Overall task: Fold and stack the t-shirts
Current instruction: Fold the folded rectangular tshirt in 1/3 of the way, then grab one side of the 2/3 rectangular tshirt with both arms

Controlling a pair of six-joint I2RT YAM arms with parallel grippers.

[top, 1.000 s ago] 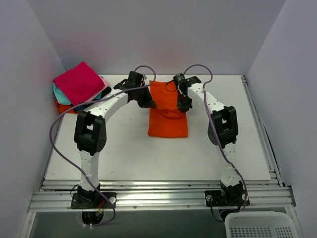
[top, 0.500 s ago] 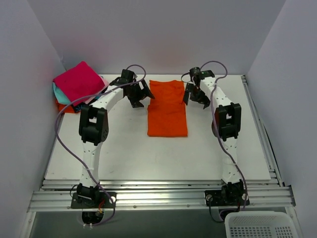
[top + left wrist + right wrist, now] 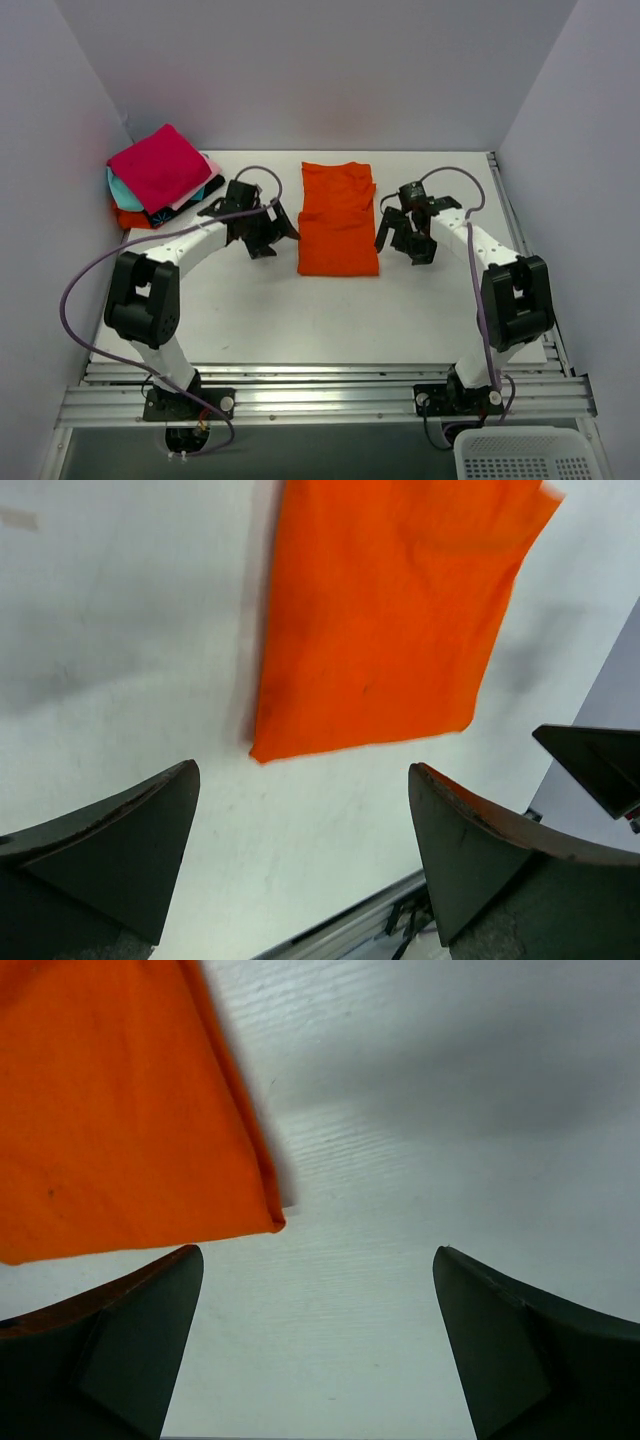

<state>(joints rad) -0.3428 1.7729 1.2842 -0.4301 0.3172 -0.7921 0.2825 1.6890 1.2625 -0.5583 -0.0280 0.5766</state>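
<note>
A bright orange t-shirt [image 3: 338, 218] lies flat on the white table as a long narrow folded strip, running from the back edge toward the middle. Its near end shows in the left wrist view [image 3: 390, 610] and its near right corner in the right wrist view [image 3: 120, 1110]. My left gripper [image 3: 268, 232] hovers just left of the strip, open, with only bare table between its fingers. To the strip's right, my right gripper [image 3: 406, 237] also stands open and empty. A stack of folded t-shirts [image 3: 160, 180], magenta on top with teal, pink, orange and black below, sits at the back left.
Grey walls close in the table [image 3: 300, 320] at the back and both sides. An aluminium rail [image 3: 320, 395] runs along the near edge. A white plastic basket [image 3: 530, 455] sits below the table at the near right.
Both grippers let go of the orange shirt's far end and opened. The arms then drew back toward the near side, one on each side of the flat strip.
</note>
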